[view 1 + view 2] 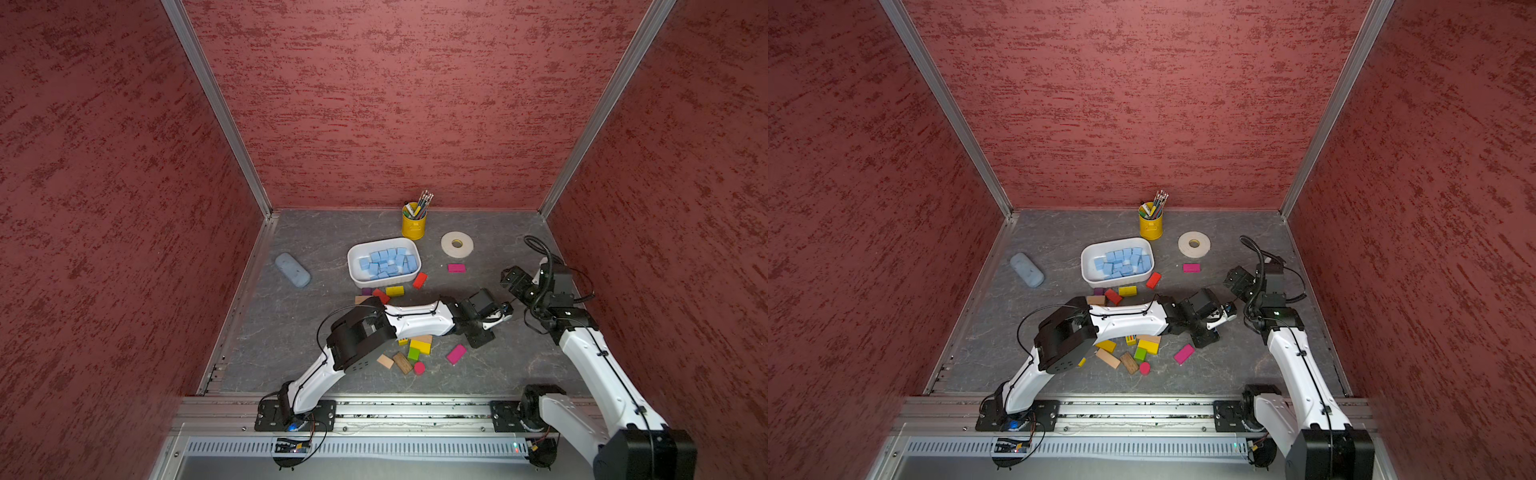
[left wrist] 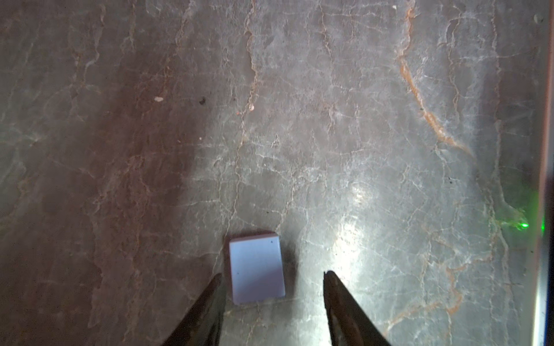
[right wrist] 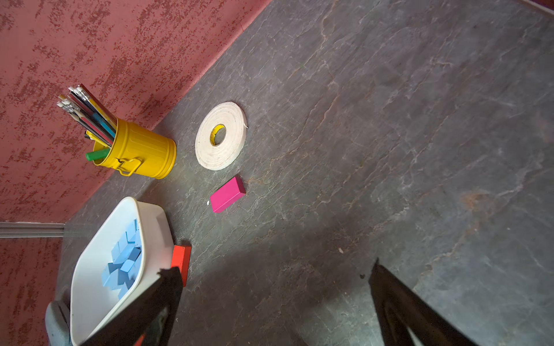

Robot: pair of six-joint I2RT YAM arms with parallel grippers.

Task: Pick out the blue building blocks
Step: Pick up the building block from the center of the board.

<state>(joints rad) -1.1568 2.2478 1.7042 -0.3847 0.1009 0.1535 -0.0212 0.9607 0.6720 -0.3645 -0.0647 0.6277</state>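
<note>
Grasp step: our left hand [image 2: 273, 273] straddles a blue block [image 2: 256, 268] on the worktop [image 2: 359, 119], jaws narrow, not yet pinching. Next we pinch, lift, carry it to the dish [image 1: 355, 255]; right hand [image 3: 273, 265] gapes empty.

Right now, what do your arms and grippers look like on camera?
Both arms match: glossy white shells on the left arm and right arm, bulky black joint housings, thin black cables clipped along them. The left gripper and right gripper have dark tapered fingers. Only the right carries a ribbed black hose.
</note>
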